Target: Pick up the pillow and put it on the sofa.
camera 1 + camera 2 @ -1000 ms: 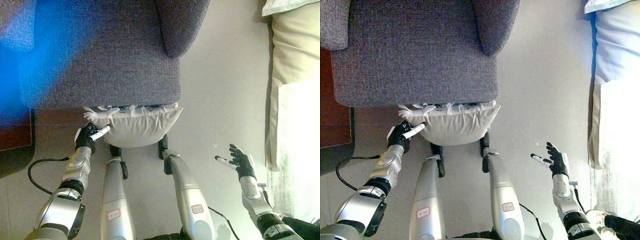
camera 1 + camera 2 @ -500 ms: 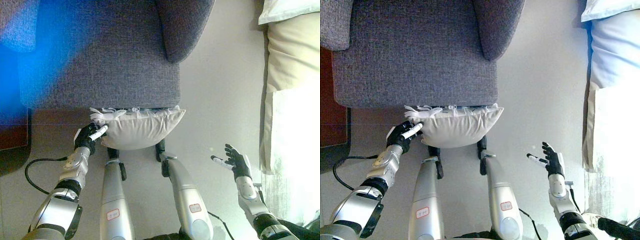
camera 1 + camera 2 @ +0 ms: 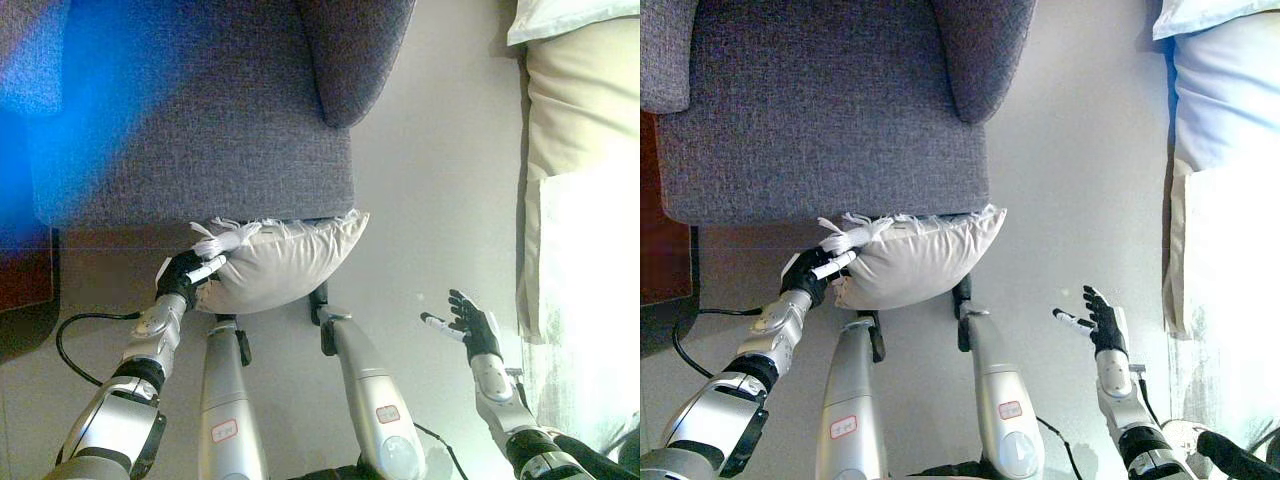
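A white pillow [image 3: 280,262] with a fringed edge lies on the floor against the front of the grey sofa [image 3: 190,110]; it also shows in the right eye view [image 3: 915,260]. My left hand [image 3: 188,276] is at the pillow's left corner, fingers curled on the cloth and fringe, with that corner lifted and bunched. In the right eye view the left hand [image 3: 810,275] shows the same grip. My right hand [image 3: 472,326] is open in the air at the lower right, well apart from the pillow, and shows in the right eye view [image 3: 1098,324] too.
A bed [image 3: 580,170] with cream bedding runs along the right edge. A dark red-brown piece of furniture [image 3: 25,280] stands at the left, beside the sofa. Bare pale floor [image 3: 440,200] lies between sofa and bed.
My left hand has closed on the pillow's left corner and pulled it up and rightward; the pillow is now skewed and bunched there. The right hand has barely moved.
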